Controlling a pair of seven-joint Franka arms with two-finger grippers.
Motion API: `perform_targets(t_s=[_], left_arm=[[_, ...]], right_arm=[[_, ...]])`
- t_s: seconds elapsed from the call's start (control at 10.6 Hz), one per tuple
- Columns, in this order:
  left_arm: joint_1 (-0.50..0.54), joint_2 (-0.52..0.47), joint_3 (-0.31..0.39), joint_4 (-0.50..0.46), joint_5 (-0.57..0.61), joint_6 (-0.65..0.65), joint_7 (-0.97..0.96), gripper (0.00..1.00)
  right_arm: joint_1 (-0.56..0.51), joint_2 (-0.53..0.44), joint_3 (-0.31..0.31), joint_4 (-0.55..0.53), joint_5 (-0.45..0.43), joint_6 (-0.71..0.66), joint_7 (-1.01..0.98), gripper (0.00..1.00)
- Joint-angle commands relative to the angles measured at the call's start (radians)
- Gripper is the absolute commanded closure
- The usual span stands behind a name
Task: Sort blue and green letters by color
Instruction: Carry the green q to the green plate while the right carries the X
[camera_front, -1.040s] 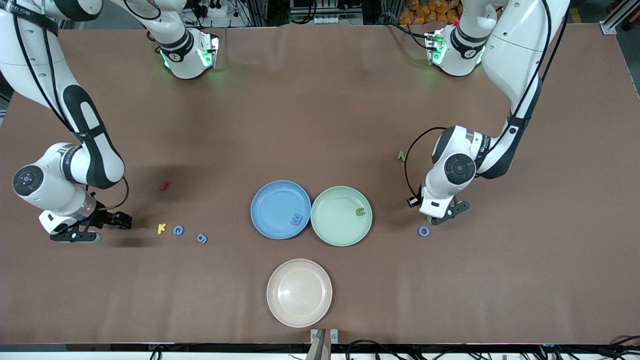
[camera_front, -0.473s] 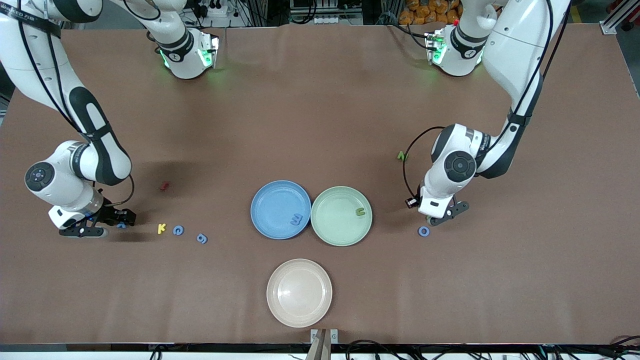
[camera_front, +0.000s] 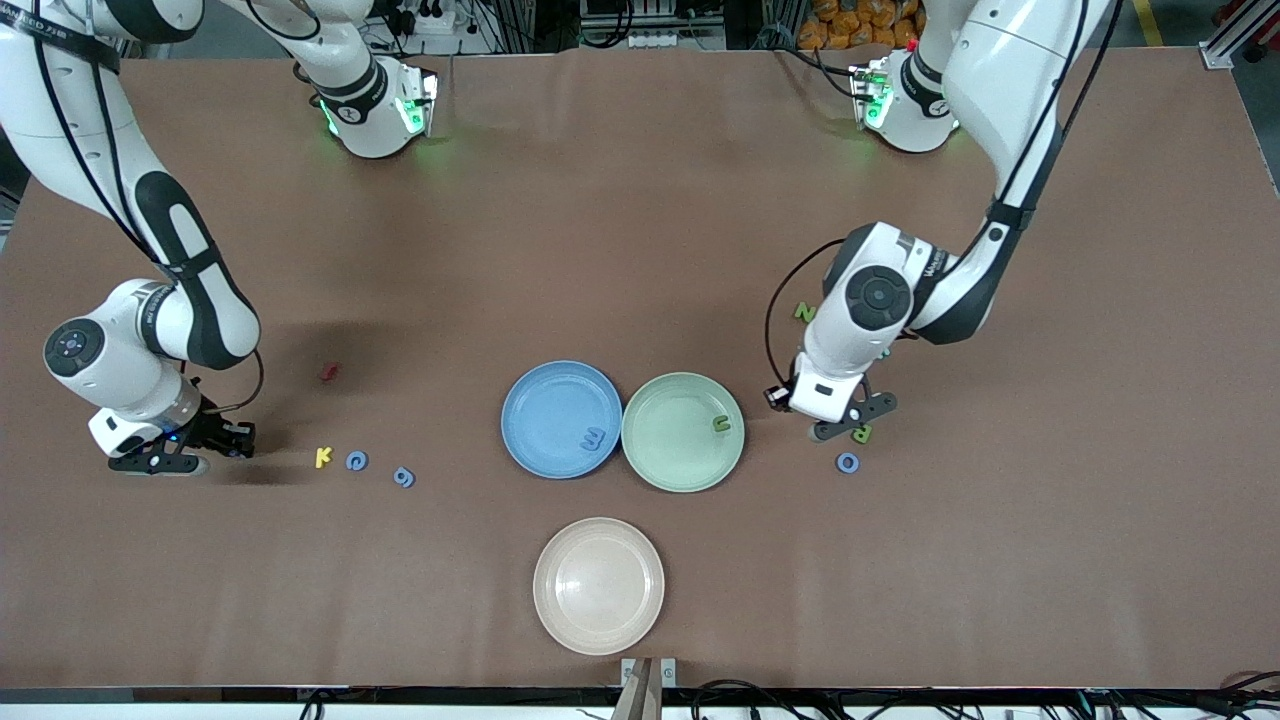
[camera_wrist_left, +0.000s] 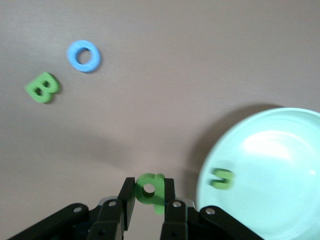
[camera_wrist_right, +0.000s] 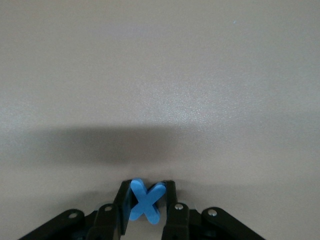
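Near the green plate (camera_front: 682, 432), left gripper (camera_wrist_left: 149, 200) pinches light, stiff green q (camera_wrist_left: 150, 190) edgewise; right gripper (camera_wrist_right: 145, 205) clamps blue X (camera_wrist_right: 145, 200).

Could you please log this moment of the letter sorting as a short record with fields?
left end effector: shut on green q, beside the green plate
right end effector: shut on blue X, at the right arm's end of the table
blue plate: holds blue E
green plate: holds green u
beige plate: no letters
on table: green N, green B, blue O, yellow K
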Motion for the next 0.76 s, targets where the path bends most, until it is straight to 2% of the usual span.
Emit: perform_targets(t_s=[0.0,0.09,0.28,0.47,0.66], left_arm=[[-0.102,0.066,0.004,0.140,0.014,-0.005,-0.124,1.00],[-0.123,0.099,0.006,0.175,0.014,-0.005,-0.139,1.00],[-0.137,0.151,0.004,0.248,0.008,0.000,-0.146,1.00],[-0.173,0.198,0.006,0.297,0.009,0.015,-0.146,1.00],[-0.188,0.243,0.008,0.299,0.013,0.104,-0.146,1.00]], right_arm=[[0.001,-0.055,0.010,0.044,0.058,-0.134,0.022,0.87],[0.015,-0.092,0.010,0.058,0.084,-0.205,0.032,0.88],[0.079,-0.143,0.009,0.060,0.108,-0.250,0.124,0.88],[0.203,-0.149,0.006,0.063,0.105,-0.253,0.303,0.89],[0.323,-0.137,0.001,0.089,0.105,-0.253,0.470,0.89]])
